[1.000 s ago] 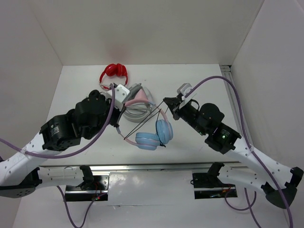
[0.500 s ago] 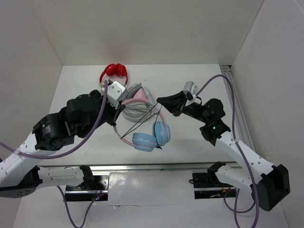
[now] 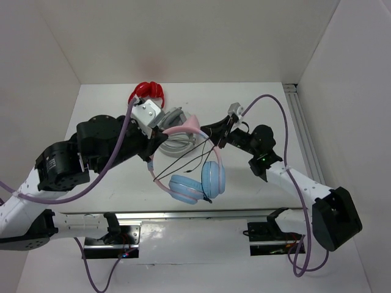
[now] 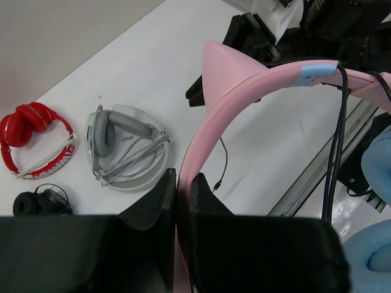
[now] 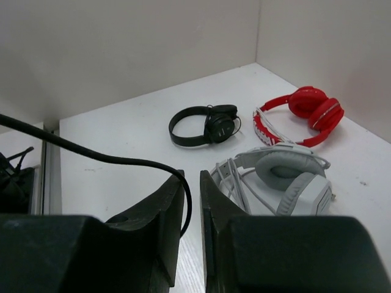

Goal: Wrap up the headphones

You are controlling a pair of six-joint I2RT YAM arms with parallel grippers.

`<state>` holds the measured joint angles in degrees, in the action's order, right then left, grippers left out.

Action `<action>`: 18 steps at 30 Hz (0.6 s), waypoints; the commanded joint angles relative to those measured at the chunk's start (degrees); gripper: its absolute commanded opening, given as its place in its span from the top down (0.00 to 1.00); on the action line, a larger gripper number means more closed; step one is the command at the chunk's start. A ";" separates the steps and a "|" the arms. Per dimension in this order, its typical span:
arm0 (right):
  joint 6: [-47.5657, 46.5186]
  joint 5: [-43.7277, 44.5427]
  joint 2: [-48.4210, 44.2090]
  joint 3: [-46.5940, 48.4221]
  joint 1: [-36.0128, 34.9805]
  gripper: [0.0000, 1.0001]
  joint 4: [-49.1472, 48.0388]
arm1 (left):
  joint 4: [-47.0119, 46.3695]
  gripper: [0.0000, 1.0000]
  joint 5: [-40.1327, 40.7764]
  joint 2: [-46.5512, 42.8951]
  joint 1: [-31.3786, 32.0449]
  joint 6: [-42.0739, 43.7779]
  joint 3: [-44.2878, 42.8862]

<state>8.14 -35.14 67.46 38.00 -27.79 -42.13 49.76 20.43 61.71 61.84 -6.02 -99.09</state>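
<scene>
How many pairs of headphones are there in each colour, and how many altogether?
Pink and blue headphones: 1
Red headphones: 1
Grey headphones: 1
Black headphones: 1
Total: 4

You're working in a robotics lab test cell. A bare white table (image 3: 256, 110) is boxed in by plain white walls (image 3: 183, 36). Two white-and-black robot arms (image 3: 61, 174) stand at its near edge above an aluminium rail (image 3: 201, 215), and purple cables (image 3: 267, 97) loop from their wrists.
</scene>
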 commanded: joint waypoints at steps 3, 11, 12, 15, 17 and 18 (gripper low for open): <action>1.61 1.30 1.88 -3.36 -0.51 0.77 -9.53 | -6.16 1.00 1.10 0.42 0.38 -2.77 -5.58; 4.24 1.30 4.43 -7.14 -1.04 0.74 -14.55 | -6.16 1.00 7.69 1.04 0.38 -5.76 -9.10; 4.25 1.30 5.13 -7.15 -1.04 0.74 -15.08 | -6.69 1.00 7.70 1.04 0.38 -5.76 -9.10; 4.25 1.82 5.75 -7.68 -1.04 0.74 -15.09 | -8.09 1.00 8.22 1.04 0.38 -6.81 -8.58; 4.25 1.82 6.36 -7.68 -1.04 0.74 -15.09 | -8.79 1.00 8.75 1.04 0.38 -7.42 -8.58; 4.25 1.82 6.37 -7.68 -1.04 0.74 -15.09 | -8.80 1.00 8.75 1.04 0.38 -7.43 -8.58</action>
<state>12.19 -34.06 72.95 30.65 -28.47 -51.90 49.21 27.51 63.59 62.04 -9.52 -105.60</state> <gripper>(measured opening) 0.257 0.171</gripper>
